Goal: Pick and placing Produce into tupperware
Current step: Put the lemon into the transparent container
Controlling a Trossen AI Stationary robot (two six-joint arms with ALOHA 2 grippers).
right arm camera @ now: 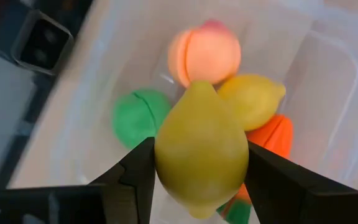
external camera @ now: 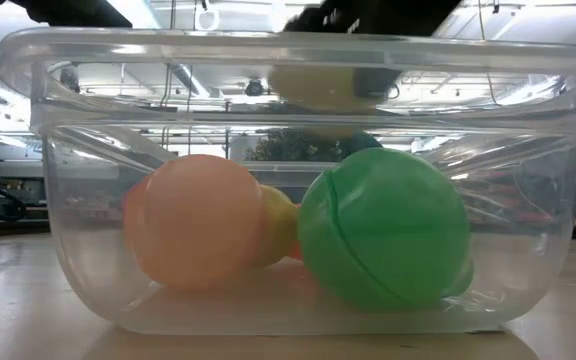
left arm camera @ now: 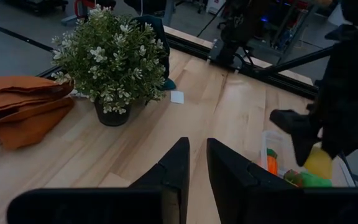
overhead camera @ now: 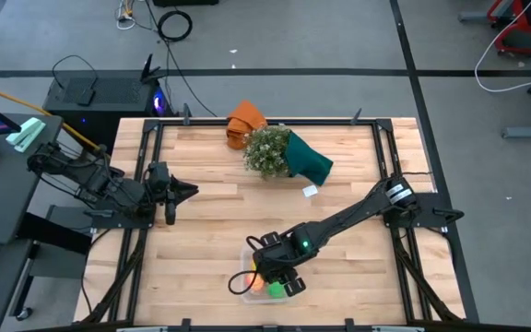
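Note:
My right gripper point(right arm camera: 199, 152) is over the clear tupperware point(right arm camera: 328, 81), shut on a yellow lemon point(right arm camera: 201, 124). Below it in the box lie a pink-orange peach point(right arm camera: 204, 53), a second lemon point(right arm camera: 253, 99), the orange carrot point(right arm camera: 277, 138) and a round green fruit point(right arm camera: 138, 115). The low view shows the peach point(external camera: 203, 220) and green fruit point(external camera: 383, 240) resting on the box floor, with the held lemon point(external camera: 323, 85) above the rim. My left gripper point(overhead camera: 178, 192) waits shut near the table's left edge, touching nothing. The red berry shows only in part. My right gripper pinches the lemon across its widest part point(right arm camera: 166, 155), one finger point(right arm camera: 135, 171) on each side. The fingers come from above, pointing down into the box. The lemon is lifted clear of the fruits below, its pointed ends facing sideways.
A bushy green plant in teal wrap point(overhead camera: 270, 150) and an orange cloth point(overhead camera: 244, 120) sit near the table's far edge, with a small white tag point(overhead camera: 310, 191) beside them. The tupperware point(overhead camera: 242, 286) stands close to the near edge. Bare wood lies between the two arms.

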